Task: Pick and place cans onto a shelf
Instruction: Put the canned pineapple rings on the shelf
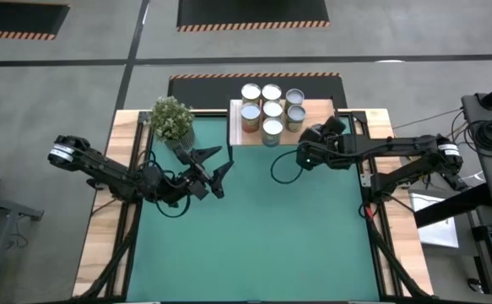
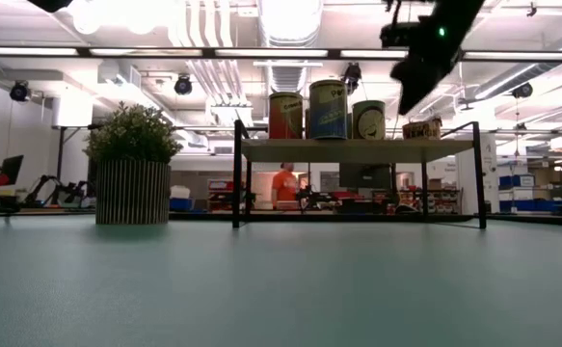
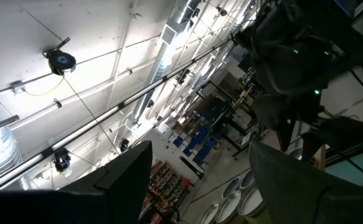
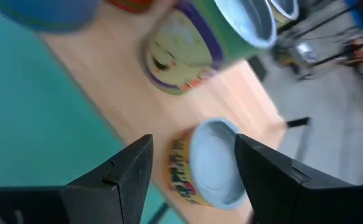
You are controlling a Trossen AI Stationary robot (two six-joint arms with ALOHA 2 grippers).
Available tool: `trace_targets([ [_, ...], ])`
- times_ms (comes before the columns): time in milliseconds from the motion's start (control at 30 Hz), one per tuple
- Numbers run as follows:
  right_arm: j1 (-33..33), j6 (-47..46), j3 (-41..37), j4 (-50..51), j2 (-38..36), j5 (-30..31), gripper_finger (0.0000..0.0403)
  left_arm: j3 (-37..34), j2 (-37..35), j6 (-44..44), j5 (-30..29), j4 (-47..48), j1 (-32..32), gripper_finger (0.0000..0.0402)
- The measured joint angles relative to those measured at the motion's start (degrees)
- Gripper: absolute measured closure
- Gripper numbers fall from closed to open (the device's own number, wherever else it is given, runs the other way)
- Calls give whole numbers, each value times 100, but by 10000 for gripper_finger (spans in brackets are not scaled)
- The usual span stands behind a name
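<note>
Cans | eight upright on the shelf at the worktop's far edge | step: right pincer beside the shelf's near right corner should lift clear without nudging the nearest can | right pincer open, holding nothing | left pincer open, empty, near the plant

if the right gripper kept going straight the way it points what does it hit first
Probably the nearest can: in the wrist view it lies right between the right gripper's open fingers, on the shelf. Depth is unclear, so it might pass just above it.
</note>
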State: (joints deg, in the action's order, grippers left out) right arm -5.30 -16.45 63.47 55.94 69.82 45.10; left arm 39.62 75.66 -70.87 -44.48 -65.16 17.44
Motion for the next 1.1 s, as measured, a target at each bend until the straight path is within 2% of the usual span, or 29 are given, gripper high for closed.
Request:
trace_targets([
  [133, -98, -17, 513, 343, -10, -993, 225, 0, 0, 0, 1, 2, 0, 152],
  [333, -467, 4, 858, 910, -38, -1811, 365, 0, 0, 2, -5, 4, 0, 152],
  [367, -538, 106, 834, 916, -57, -2011, 379, 0, 0, 2, -5, 4, 0, 152],
  [467, -791, 278, 679, 920, -114, -2646, 389, 0, 0, 2, -7, 6, -1, 152],
  [533, -933, 289, 557, 921, -118, -2717, 393, 0, 0, 5, -9, 6, 1, 152],
  [667, -1196, 439, 263, 895, -122, -2681, 394, 0, 0, 24, -9, 8, 0, 152],
  [867, -1449, 680, 91, 793, -122, -1943, 394, 0, 2, 24, -9, 8, 0, 152],
  [1100, -1499, 869, 177, 764, -122, -1956, 394, 0, 2, 24, -7, 8, -1, 152],
])
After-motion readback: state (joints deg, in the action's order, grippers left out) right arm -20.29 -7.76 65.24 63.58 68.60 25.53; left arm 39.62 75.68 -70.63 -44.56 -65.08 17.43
